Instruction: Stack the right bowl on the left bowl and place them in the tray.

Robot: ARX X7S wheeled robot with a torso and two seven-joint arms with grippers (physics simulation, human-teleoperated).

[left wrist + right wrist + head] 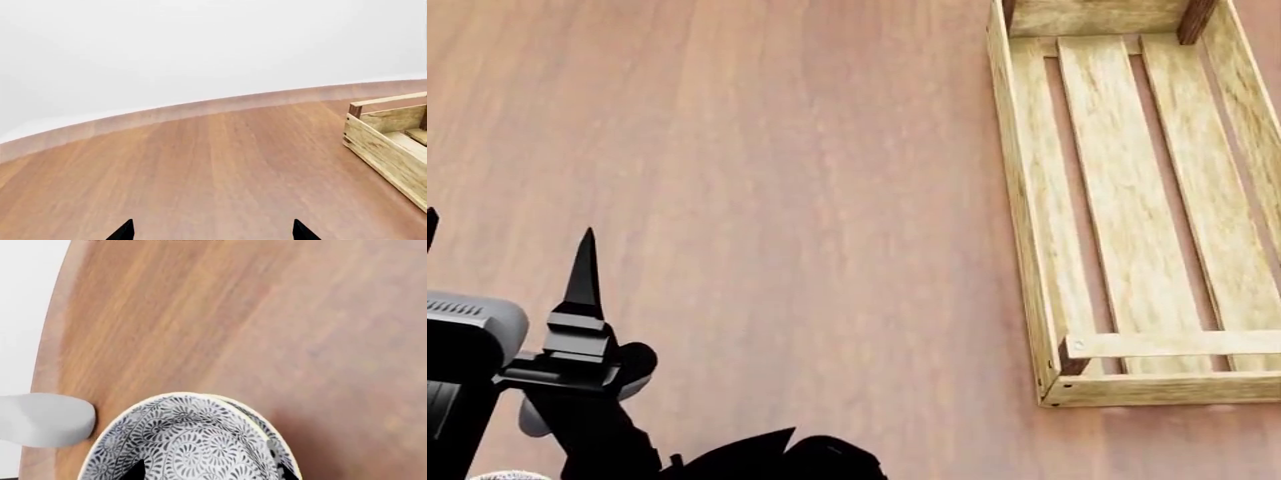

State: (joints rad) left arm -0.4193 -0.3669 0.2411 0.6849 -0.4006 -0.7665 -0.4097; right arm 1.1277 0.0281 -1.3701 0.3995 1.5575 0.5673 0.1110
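Black left gripper fingers spread apart over bare wooden tabletop, holding nothing, right gripper's finger tips flanking the patterned grey bowl, grip impossible to tell, empty pale tray at far right, white walls beyond.

A reddish-brown wooden surface with long straight grain fills the head view. In the left wrist view its rim curves in an arc, edged by a paler band, and behind it stands a plain white backdrop without seams or windows. The light is soft and even, with only faint shadows on the wood
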